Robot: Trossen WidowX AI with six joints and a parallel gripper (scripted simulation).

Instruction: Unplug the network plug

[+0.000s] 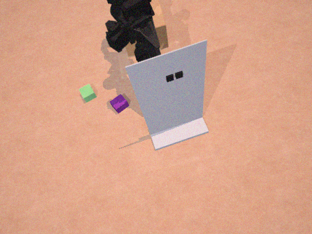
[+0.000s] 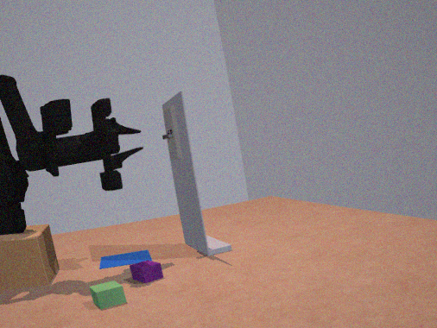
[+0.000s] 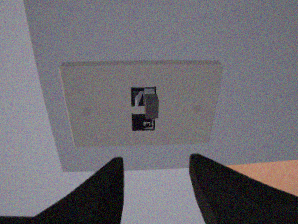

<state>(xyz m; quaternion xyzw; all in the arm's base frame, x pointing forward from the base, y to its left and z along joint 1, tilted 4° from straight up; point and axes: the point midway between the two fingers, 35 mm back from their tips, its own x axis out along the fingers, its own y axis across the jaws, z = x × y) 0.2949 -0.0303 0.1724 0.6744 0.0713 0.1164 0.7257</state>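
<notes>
Black End Effector Hangs Open Before the Plugged Panel

From where I stand, the black, two-fingered end effector (image 2: 142, 140) (image 3: 156, 164) points at the tall grey upright panel (image 1: 172, 95) (image 2: 187, 186) (image 3: 250, 40), its fingers parted with nothing between them. It is near the panel but touching neither it nor the plug.

The small dark-grey network plug (image 2: 166, 136) (image 3: 151, 106) sits in the socket, sticking out from a beige rectangular wall plate (image 2: 174, 116) (image 3: 102, 127) on the panel's arm-side face. I can't make out whether its tab is pressed. On the panel's other face, two small black squares show side by side.

The panel stands on a pale flat foot (image 1: 180, 133) (image 2: 218, 246) on the orange-brown bench (image 1: 154, 191) (image 2: 324, 268). Lower down, the flat blue marked square (image 2: 125, 259) lies on the bench between the arm's tan block-shaped base (image 2: 49, 248) and the panel. Near it sits a purple cube (image 1: 119, 103) (image 2: 147, 272), with a light-green block (image 1: 87, 93) (image 2: 108, 295) a little apart from that.
</notes>
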